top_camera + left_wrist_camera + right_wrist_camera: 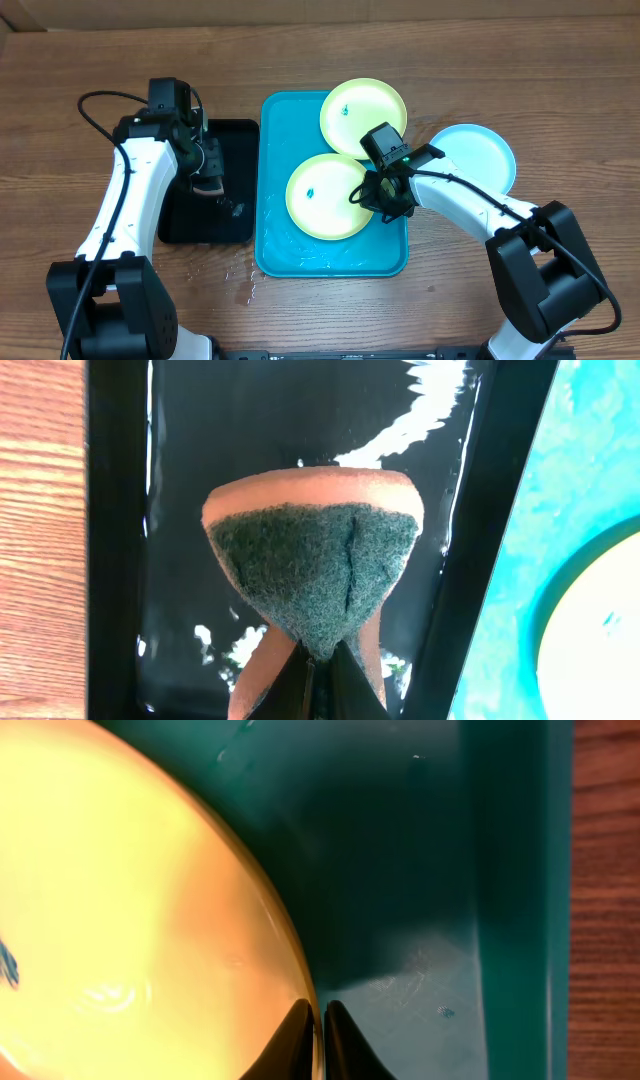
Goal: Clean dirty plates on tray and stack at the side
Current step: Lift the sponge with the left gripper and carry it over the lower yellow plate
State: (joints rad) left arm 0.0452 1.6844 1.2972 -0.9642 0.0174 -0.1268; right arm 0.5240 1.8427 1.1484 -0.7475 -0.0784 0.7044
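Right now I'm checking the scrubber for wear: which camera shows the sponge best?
Left wrist: the sponge sits in the lower middle of the frame, green scouring face toward the lens, pinched by the left pincer. Overhead shows only a small pale patch over the black tray. The right wrist view misses it entirely.

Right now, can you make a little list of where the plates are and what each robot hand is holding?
near yellow-green plate: middle of the turquoise tray, small dark speck on it
far yellow-green plate: tray's far right corner, sticking out over the rim, dark speck too
light blue plate: on the table, right of the tray
left gripper: squeezing a scrubbing sponge over the black tray
right gripper: pinching the near yellow-green plate's edge
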